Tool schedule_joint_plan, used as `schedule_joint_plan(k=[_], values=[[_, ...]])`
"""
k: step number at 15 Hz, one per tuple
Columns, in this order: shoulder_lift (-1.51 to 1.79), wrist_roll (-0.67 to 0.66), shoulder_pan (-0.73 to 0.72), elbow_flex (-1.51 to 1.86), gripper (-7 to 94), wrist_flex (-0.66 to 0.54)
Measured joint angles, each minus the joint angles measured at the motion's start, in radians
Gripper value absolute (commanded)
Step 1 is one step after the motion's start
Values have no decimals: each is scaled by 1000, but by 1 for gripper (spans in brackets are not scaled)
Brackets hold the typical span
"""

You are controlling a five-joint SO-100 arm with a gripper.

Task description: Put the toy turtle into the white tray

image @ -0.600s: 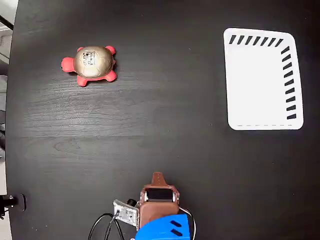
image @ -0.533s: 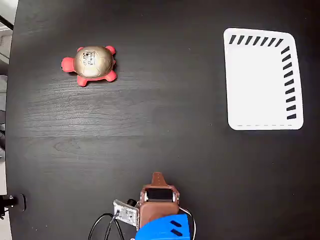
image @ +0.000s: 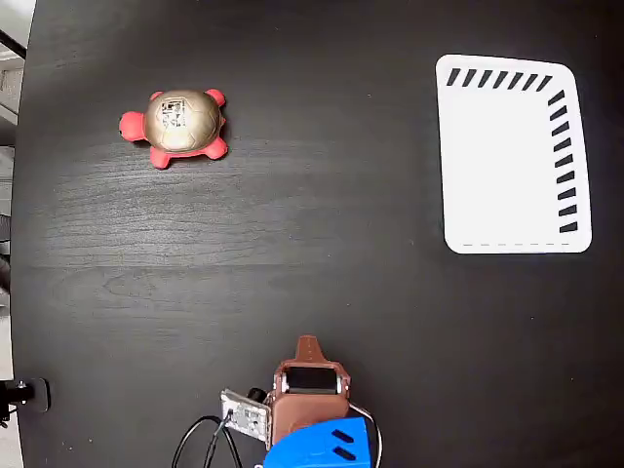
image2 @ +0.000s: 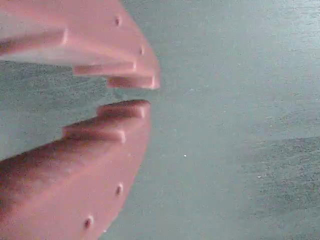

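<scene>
The toy turtle [image: 178, 124] sits on the black table at the upper left of the fixed view, its red head pointing left and its beige-gold shell up. The white tray [image: 507, 161] lies flat at the upper right, with black slots along its top and right edges and nothing in it. My brown gripper [image: 308, 346] rests at the bottom centre, far from both. In the wrist view the gripper [image2: 142, 94] has its pink fingertips nearly touching, with nothing between them and only bare table behind.
The blue arm base [image: 320, 445] and its loose cables [image: 210, 439] sit at the bottom edge. The black table [image: 322, 244] ends at the left edge, where a small black fitting [image: 24, 393] stands.
</scene>
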Motion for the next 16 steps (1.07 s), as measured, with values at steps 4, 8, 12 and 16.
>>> schedule_joint_plan(k=[4, 8, 12, 16], values=[[0, -18, -6, 0, 0, 0], [0, -32, -29, 0, 0, 0], [0, -32, -29, 0, 0, 0], [0, -32, -29, 0, 0, 0]])
